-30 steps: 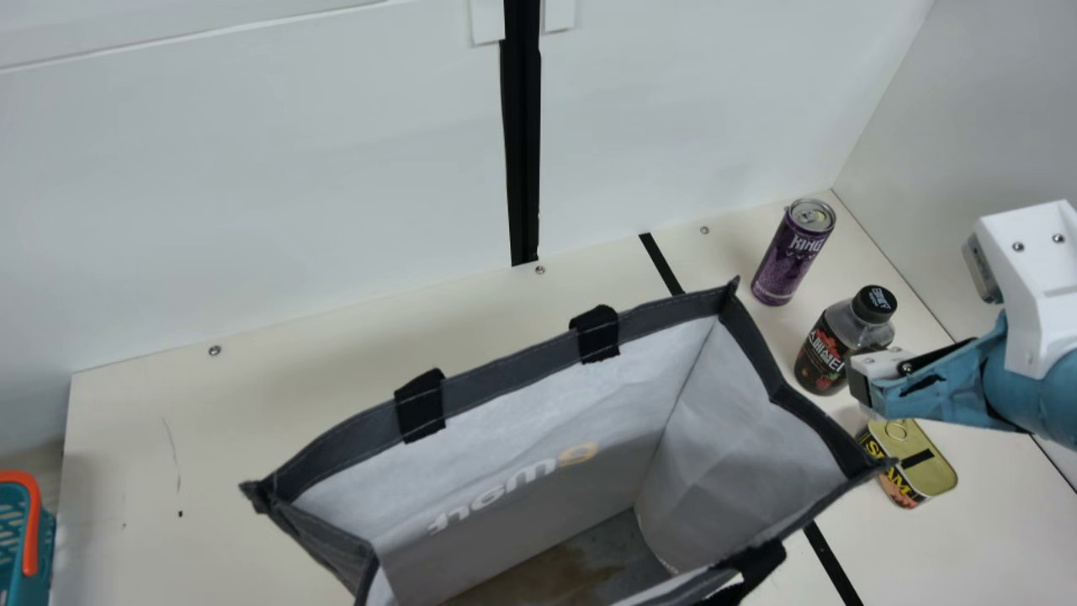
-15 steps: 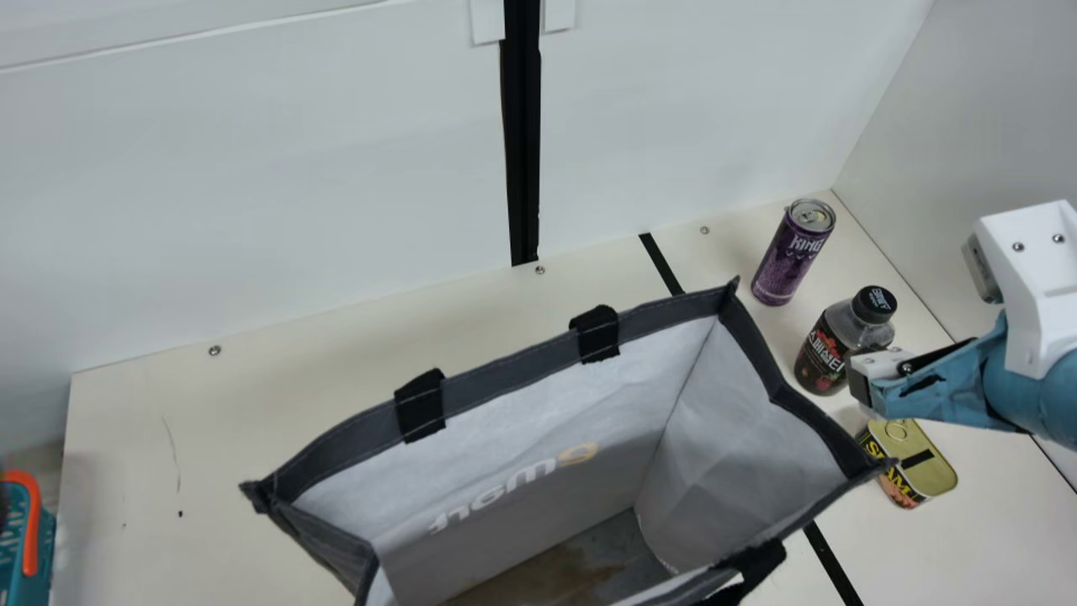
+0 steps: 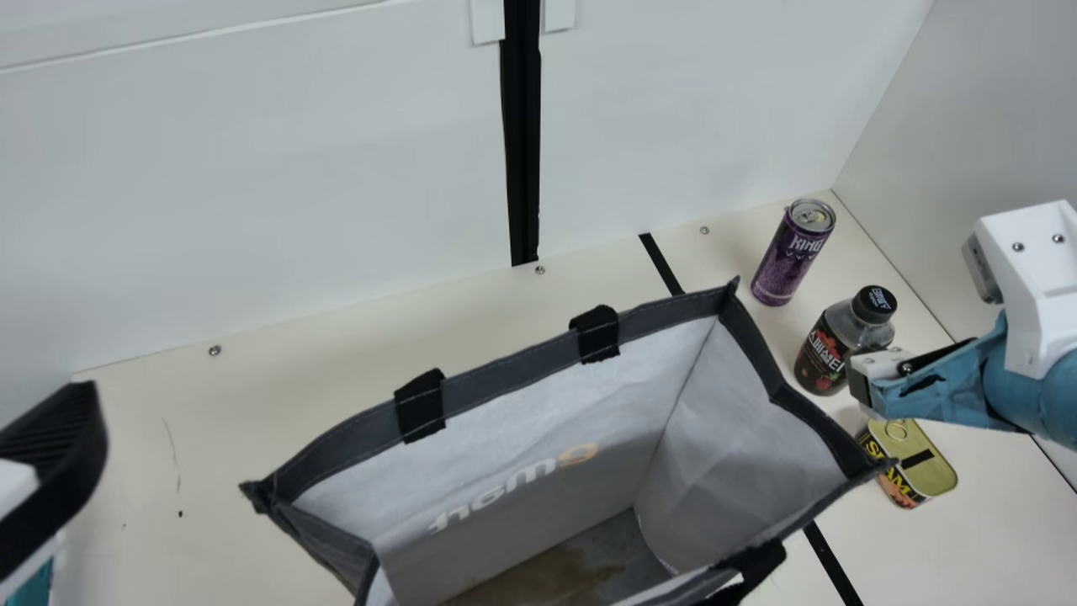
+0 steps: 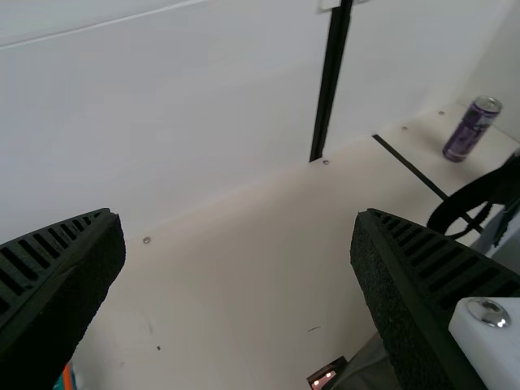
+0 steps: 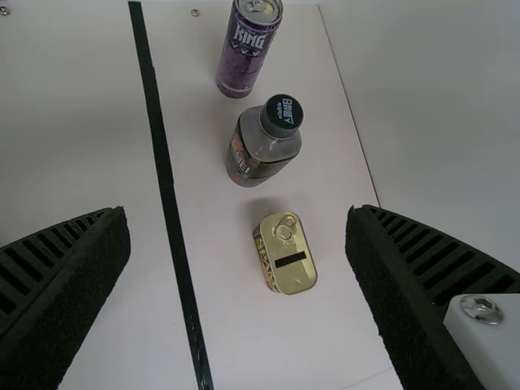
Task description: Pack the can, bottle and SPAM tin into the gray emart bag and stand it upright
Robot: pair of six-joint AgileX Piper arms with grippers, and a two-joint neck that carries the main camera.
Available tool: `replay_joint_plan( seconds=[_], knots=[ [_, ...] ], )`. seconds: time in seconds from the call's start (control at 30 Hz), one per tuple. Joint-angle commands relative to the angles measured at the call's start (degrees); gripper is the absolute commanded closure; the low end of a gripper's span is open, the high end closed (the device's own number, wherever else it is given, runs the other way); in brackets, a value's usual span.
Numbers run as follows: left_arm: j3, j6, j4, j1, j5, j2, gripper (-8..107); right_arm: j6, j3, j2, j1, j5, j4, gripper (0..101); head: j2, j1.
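Fingers spread wide and holding nothing on both the left gripper (image 4: pixel 237 214) and right gripper (image 5: pixel 236 211). Can (image 3: pixel 789 261), bottle (image 3: pixel 829 358) and SPAM tin (image 3: pixel 932 475) sit in a row beside the open gray bag (image 3: pixel 509 376). A crooked reach could topple the bottle; a bump could buckle the bag's soft sides.

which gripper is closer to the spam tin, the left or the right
Right. The right gripper hangs open close by the SPAM tin; the left gripper, also open, is across the gray bag from it.
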Motion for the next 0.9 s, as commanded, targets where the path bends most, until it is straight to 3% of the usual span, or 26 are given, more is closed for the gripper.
replay_joint_plan(
  seconds=[0.0, 0.87],
  knots=[
    [-0.69, 0.74, -0.87, -0.77, 0.0, 0.42, 9, 0.0, 0.0, 0.0, 0.0, 0.0, 0.0, 6, -0.05, -1.3],
    [-10.7, 4.44, -5.82, -14.1, 0.0, 9.04, 9, 0.0, 0.0, 0.0, 0.0, 0.0, 0.0, 6, -0.05, -1.3]
  ],
)
